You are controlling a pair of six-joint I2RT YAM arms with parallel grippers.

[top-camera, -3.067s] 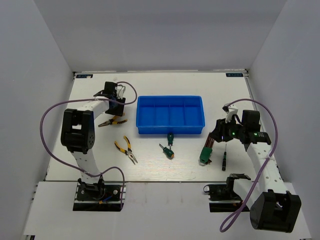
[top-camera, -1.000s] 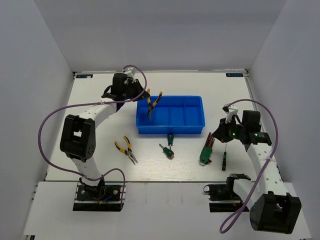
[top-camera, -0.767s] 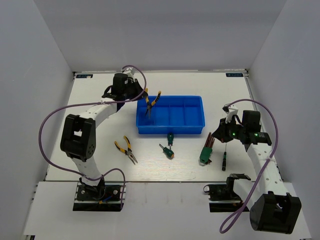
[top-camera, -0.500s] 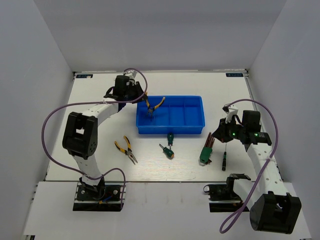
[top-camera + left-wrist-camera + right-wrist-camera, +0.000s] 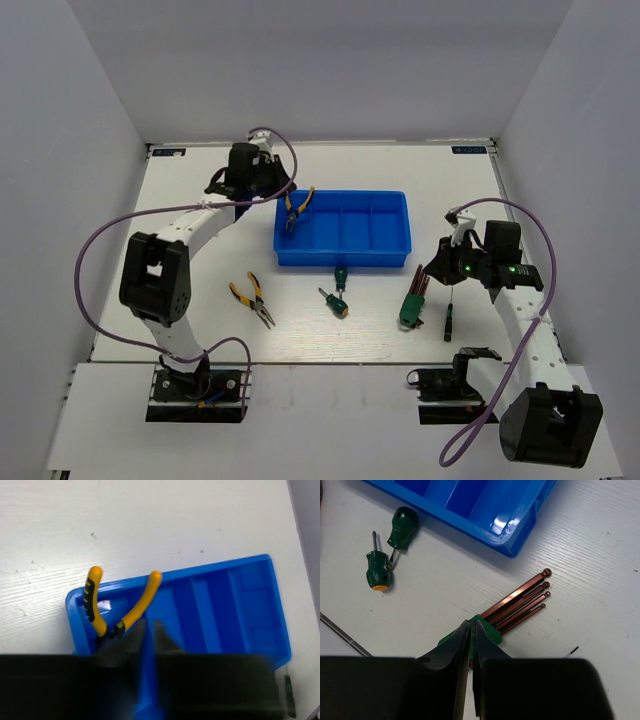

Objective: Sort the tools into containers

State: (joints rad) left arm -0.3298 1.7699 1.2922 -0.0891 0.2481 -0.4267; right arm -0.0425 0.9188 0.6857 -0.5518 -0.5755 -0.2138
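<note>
Just left of the middle in the top view, the left gripper (image 5: pixel 148 625) hangs over the blue tray (image 5: pixel 380 262) with fingers pinched narrow and empty, and the yellow pliers (image 5: pixel 295 205) lean in the left end box, probably their sorting spot.

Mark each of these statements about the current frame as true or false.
1. One pliers is in the blue tray's leftmost compartment. True.
2. The hex-key set lies on the table, outside the tray. True.
3. No pliers is left on the table. False: a second pliers lies there, left of the tray and nearer the arms.
4. The tray holds two screwdrivers. False: the green screwdrivers lie on the table by its near wall.
</note>
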